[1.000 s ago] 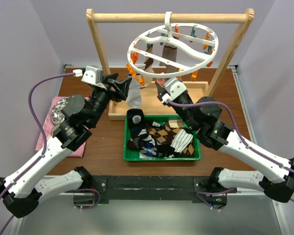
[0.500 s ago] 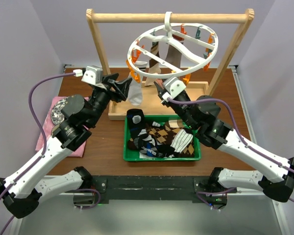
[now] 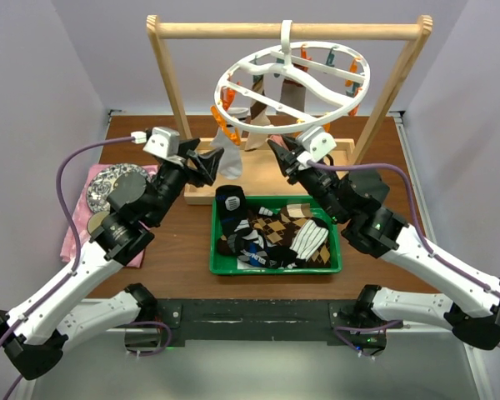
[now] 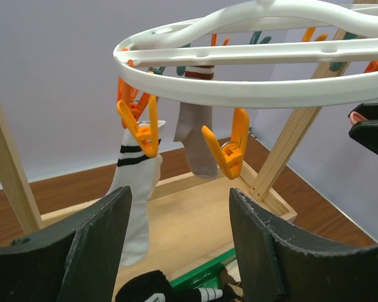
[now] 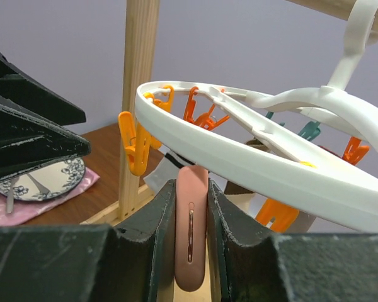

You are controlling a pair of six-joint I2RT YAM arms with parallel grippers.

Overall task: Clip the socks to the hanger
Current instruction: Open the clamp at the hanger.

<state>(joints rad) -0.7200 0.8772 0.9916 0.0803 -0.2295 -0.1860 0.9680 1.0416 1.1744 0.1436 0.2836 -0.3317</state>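
- Two arms reach toward the hanger (image 3: pixel 220 93) in the top view. It hangs by its hook from the wooden frame (image 3: pixel 233 30), tilted, at the back of the table. The left gripper (image 3: pixel 212 162) is just beside a white striped sock (image 3: pixel 230 162) that dangles from the ring's left edge. The right gripper (image 3: pixel 279 157) points up under the ring's near edge. More socks (image 3: pixel 275 237) lie heaped in the green tray (image 3: pixel 275 271) between the arms.
- Left wrist view: the jaws stand wide apart with nothing between them, below the ring. An orange peg (image 4: pixel 140 129) grips the striped sock. A second orange peg (image 4: pixel 227 151) beside it hangs bare, and a grey sock (image 4: pixel 195 141) hangs behind them.
- Right wrist view: the jaws are narrow, pressed on either side of a salmon-pink oblong piece (image 5: pixel 191 251) just under the ring. Whether that piece is a peg I cannot tell.
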